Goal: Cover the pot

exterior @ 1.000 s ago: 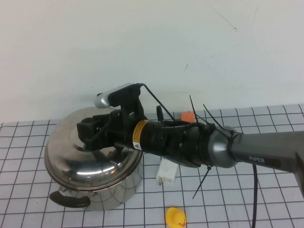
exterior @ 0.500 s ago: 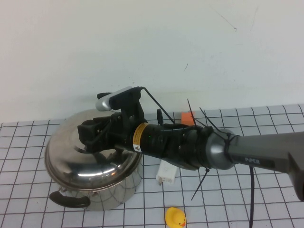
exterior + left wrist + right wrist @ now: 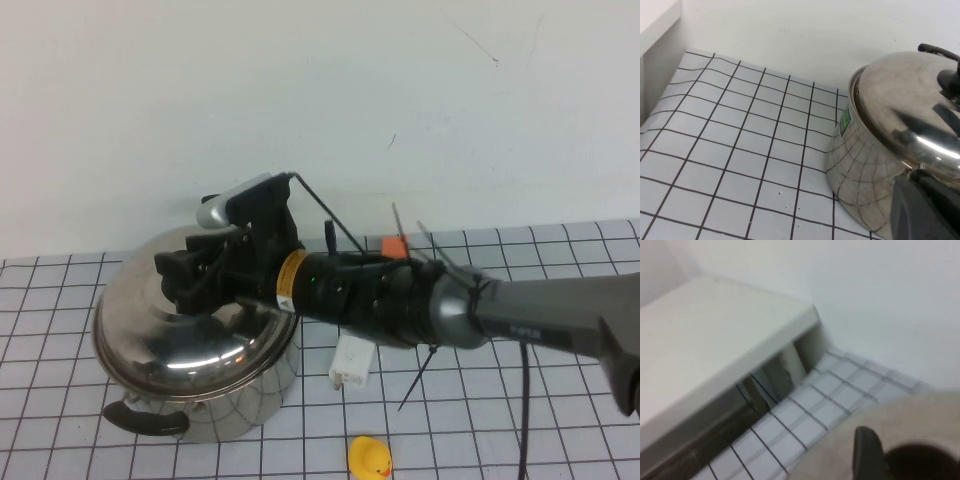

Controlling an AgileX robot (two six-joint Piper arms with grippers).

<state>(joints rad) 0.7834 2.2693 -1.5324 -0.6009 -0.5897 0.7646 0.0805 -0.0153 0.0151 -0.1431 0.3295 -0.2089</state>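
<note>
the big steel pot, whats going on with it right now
The large shiny stainless-steel stockpot with black side handles sits on the checked table, and the domed steel lid is already on top of it. The right gripper reaches across from the right and hangs over the lid's centre, where the knob would be. The left gripper is held up beside the pot wall. A yellow rubber duck, a white block and an orange block lie nearby.

The pot (image 3: 262,395) and lid (image 3: 170,330) are glossy, mirror-like steel; the handle (image 3: 145,420) is matt black plastic.
</note>
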